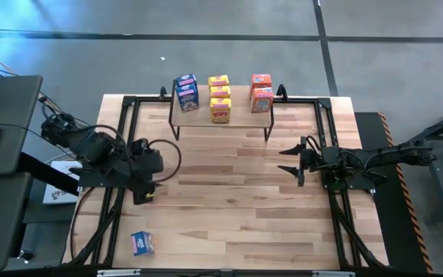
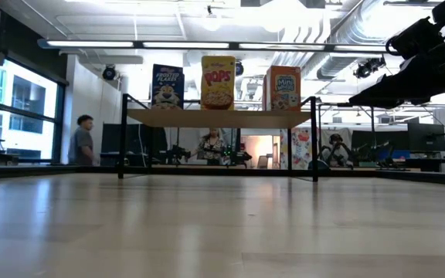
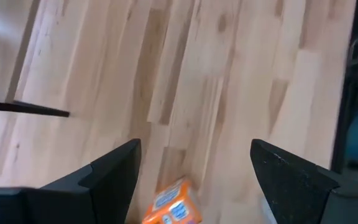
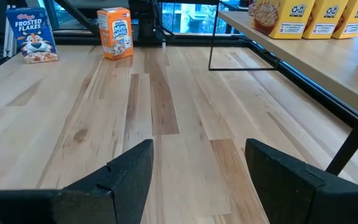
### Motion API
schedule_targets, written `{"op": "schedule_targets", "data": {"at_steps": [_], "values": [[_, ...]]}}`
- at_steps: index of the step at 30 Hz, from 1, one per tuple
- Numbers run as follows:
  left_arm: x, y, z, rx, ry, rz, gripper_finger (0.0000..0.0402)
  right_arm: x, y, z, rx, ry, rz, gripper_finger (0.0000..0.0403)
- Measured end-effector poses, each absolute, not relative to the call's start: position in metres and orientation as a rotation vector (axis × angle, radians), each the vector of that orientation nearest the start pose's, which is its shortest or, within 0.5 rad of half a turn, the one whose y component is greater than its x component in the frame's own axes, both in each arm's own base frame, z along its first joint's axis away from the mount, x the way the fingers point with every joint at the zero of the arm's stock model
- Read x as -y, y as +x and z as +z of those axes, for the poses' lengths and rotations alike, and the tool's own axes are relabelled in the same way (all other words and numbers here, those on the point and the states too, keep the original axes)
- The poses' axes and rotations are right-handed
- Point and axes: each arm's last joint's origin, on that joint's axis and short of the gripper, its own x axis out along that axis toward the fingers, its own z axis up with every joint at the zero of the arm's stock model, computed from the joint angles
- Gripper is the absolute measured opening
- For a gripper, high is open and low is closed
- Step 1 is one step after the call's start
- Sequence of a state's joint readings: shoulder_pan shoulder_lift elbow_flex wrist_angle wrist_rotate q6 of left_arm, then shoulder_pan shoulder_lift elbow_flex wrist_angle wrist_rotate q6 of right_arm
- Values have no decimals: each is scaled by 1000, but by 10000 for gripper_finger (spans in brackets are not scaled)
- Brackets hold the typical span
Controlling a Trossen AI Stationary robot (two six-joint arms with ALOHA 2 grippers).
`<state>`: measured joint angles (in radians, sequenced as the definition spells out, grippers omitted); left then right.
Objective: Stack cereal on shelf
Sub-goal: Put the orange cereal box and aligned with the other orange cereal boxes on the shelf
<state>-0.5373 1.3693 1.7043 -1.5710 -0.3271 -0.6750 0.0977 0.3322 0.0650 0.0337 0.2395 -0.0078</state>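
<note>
The left gripper [image 1: 146, 192] hangs over the left-centre of the desk [image 1: 229, 223], its fingers spread wide with nothing between them. Its wrist view looks down past the two dark fingers [image 3: 114, 177] at an orange-red cereal box [image 3: 173, 208] standing on the wood just below the opening. The left arm reaches in from the frame's left edge, elbow bent, with the gripper pointing steeply down at the desk.

The right gripper [image 1: 294, 160] sits at the right-centre of the desk, its fingers partly open and holding nothing. That arm stretches in level from the right edge, the gripper pointing toward the frame's left.

The shelf [image 1: 241, 115] stands at the upper centre of the overhead view. On it are two blue boxes [image 1: 187, 92] at the left, three yellow boxes [image 1: 220, 98] in a row at the middle and two orange-red boxes [image 1: 261, 92] at the right. One more blue box [image 1: 142, 243] lies on the desk at the lower left, well apart from the shelf. In the low view a person [image 2: 83, 140] stands in the room beyond the desk.
</note>
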Motion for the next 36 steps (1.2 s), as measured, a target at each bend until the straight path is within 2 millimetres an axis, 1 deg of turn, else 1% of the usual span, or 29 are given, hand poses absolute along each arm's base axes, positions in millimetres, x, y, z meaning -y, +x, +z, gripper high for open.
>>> {"op": "schedule_targets", "data": {"at_steps": [10,13,18,24,27,31,36], "values": [[118,179,367,-1269,84,124,294,-4,116,161,-231,-47,-140,248],[123,175,355,-1318,115,101,294,-4,116,161,-231,-47,-141,248],[127,162,339,-1369,176,61,294,-4,116,161,-231,-47,-140,248],[121,141,319,-1431,173,65,294,-4,116,161,-231,-40,-142,248],[118,134,311,-1433,161,42,294,-4,116,161,-231,-40,-143,248],[115,128,303,-1423,149,16,294,-3,116,161,-230,-45,-188,248],[111,123,293,-1454,170,4,294,-1,115,161,-229,-52,-246,248]]}}
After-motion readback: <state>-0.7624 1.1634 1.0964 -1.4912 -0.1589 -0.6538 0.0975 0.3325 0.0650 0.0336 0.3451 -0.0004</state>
